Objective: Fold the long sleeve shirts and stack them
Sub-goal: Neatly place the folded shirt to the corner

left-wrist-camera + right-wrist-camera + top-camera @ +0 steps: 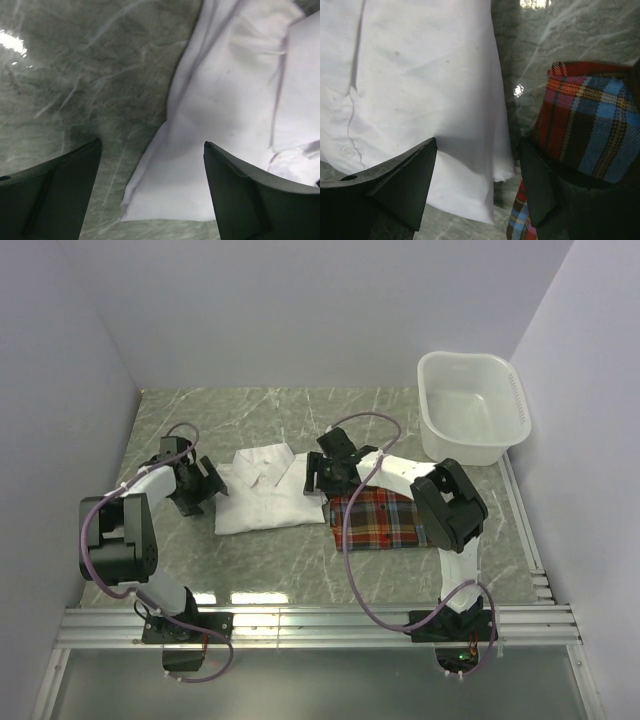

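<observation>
we judge both shirts folded and the stacking not yet done. the white shirt [265,495] lies flat near the middle of the table [300,575]. the plaid shirt [380,522] lies just beside it toward the right edge, the two nearly touching at one corner.

the left pincer [209,489] hovers at the white shirt's left edge, jaws wide, with only bare table and the cloth's corner below them. the right pincer [318,478] hangs over the gap between the two shirts, jaws wide too. one of its fingers is above the white hem and the other is right against the plaid, and it holds nothing that we can see.

to do this well we would pinch the white shirt through all its layers at both side edges. then we would lift it level so the fold does not fall open, and lay it squarely on the plaid. the right finger must not catch the plaid fold as it closes, or both shirts will drag together.

the white basin [432,430] stands in the far right corner, well apart and out of the path. the right arm's cable [346,545] loops down beside the plaid's near left corner and could snag the cloth.
</observation>
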You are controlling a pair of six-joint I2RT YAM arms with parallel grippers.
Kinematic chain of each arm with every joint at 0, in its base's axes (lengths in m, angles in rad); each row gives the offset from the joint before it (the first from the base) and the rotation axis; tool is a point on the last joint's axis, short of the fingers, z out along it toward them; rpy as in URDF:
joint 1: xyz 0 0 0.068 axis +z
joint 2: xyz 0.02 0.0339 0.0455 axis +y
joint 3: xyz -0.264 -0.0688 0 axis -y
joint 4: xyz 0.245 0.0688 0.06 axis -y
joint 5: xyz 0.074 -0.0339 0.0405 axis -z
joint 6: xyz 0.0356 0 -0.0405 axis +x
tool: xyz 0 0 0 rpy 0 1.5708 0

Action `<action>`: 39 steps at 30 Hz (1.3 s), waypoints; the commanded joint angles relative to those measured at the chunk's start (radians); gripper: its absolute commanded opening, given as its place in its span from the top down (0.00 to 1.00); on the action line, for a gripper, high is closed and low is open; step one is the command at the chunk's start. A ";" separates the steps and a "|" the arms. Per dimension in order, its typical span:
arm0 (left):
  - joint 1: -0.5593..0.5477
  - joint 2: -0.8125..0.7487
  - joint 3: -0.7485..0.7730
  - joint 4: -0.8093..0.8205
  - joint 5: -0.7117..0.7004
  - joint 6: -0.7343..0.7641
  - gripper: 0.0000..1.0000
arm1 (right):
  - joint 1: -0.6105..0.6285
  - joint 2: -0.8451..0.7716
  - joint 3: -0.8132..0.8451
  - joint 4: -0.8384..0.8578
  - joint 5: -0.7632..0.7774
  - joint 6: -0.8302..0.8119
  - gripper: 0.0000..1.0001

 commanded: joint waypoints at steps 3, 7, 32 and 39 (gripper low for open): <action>0.001 0.048 0.023 0.036 0.057 0.020 0.11 | 0.008 0.029 0.031 0.062 -0.033 -0.014 0.26; -0.001 0.081 0.026 0.040 0.068 0.021 0.13 | 0.014 0.054 0.025 0.082 -0.053 -0.008 0.28; -0.050 0.141 0.020 0.033 0.115 0.031 0.98 | 0.022 0.078 -0.021 0.209 -0.150 0.006 0.97; -0.060 0.039 0.020 0.037 0.131 0.023 1.00 | 0.022 -0.040 -0.009 0.190 -0.141 -0.096 1.00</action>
